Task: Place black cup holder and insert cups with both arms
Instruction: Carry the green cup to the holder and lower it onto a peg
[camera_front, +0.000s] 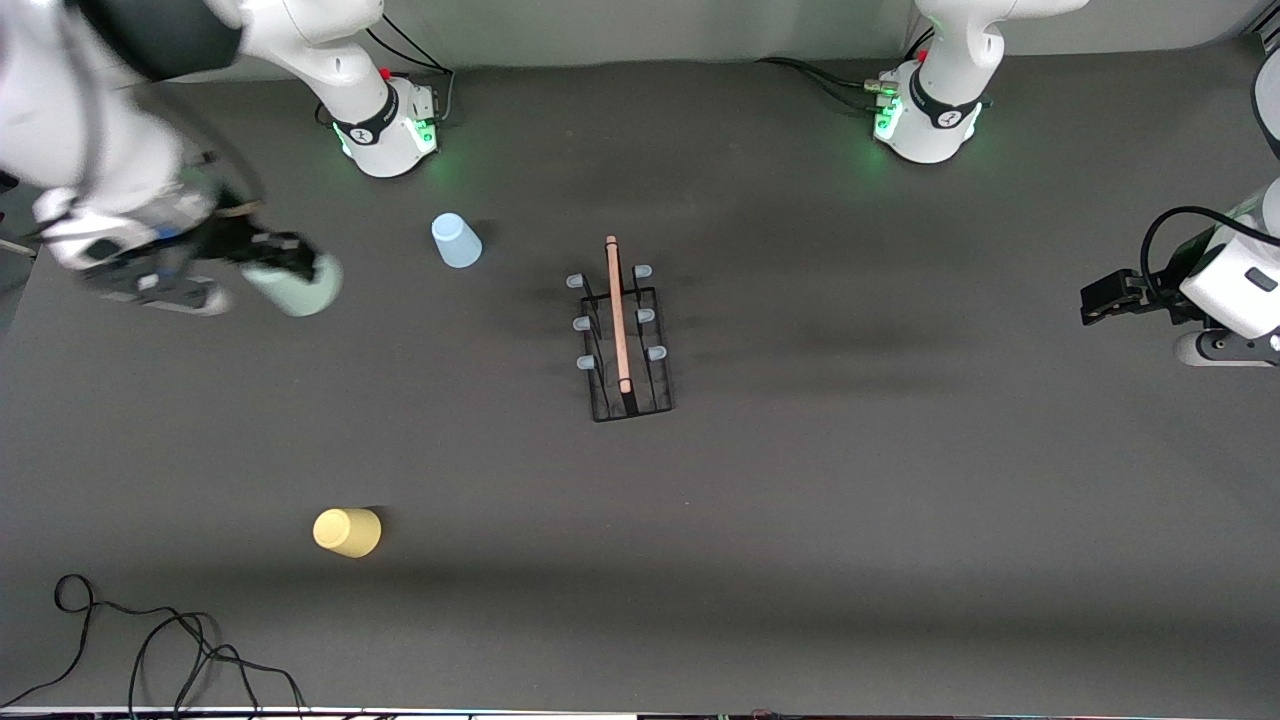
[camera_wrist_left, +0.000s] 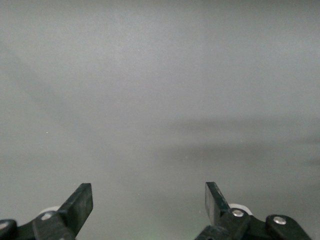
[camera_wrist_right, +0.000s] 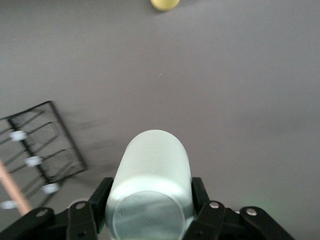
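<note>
The black cup holder (camera_front: 625, 335) stands at the table's middle, its wooden rod on top and grey-tipped pegs bare; it also shows in the right wrist view (camera_wrist_right: 35, 150). My right gripper (camera_front: 285, 268) is shut on the pale green cup (camera_front: 300, 285) (camera_wrist_right: 150, 180), held upside down in the air over the right arm's end of the table. The light blue cup (camera_front: 456, 241) stands upside down near the right arm's base. The yellow cup (camera_front: 347, 532) (camera_wrist_right: 165, 4) lies nearer the front camera. My left gripper (camera_front: 1100, 298) (camera_wrist_left: 149, 200) is open and empty at the left arm's end.
A black cable (camera_front: 150, 650) loops on the table at the front edge, toward the right arm's end. The two arm bases (camera_front: 390, 125) stand along the back edge.
</note>
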